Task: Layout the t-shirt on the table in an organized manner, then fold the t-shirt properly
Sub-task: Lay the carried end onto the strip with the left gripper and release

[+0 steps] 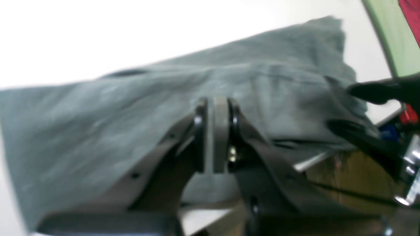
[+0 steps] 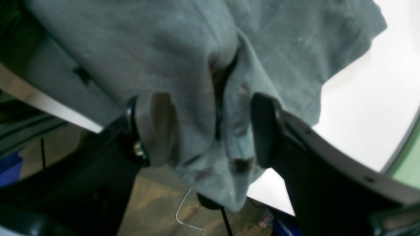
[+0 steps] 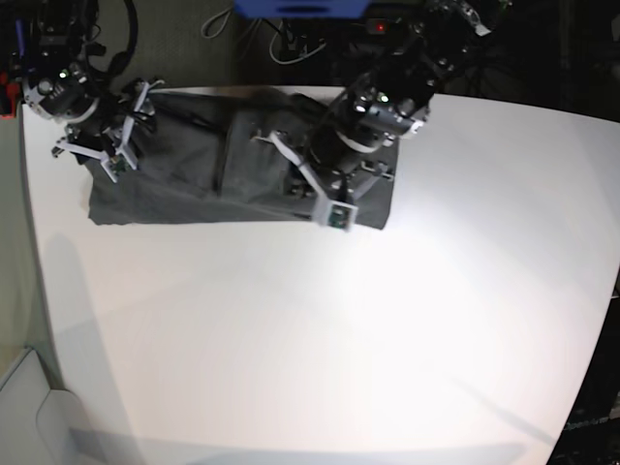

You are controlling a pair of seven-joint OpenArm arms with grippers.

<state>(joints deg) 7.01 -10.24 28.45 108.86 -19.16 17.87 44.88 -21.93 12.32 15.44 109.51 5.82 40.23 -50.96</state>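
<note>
The dark grey t-shirt (image 3: 194, 165) lies spread along the far edge of the white table (image 3: 291, 339), and part of it hangs over that edge (image 1: 210, 193). In the left wrist view my left gripper (image 1: 216, 101) has its pads pressed together, tips in the air above the t-shirt (image 1: 98, 131). In the base view the left gripper (image 3: 294, 163) sits over the shirt's right half. My right gripper (image 2: 210, 131) stands partly open, with a hanging bunch of the t-shirt (image 2: 203, 98) between its fingers. It is at the shirt's left end (image 3: 121, 136).
The table's far edge (image 1: 315, 160) runs right beside both grippers, with brown floor (image 2: 157, 203) and cables below it. A blue object (image 3: 300, 8) stands beyond the edge. A white box (image 3: 29, 417) sits at the table's near left corner. The right gripper's dark fingers (image 1: 377, 91) show in the left wrist view.
</note>
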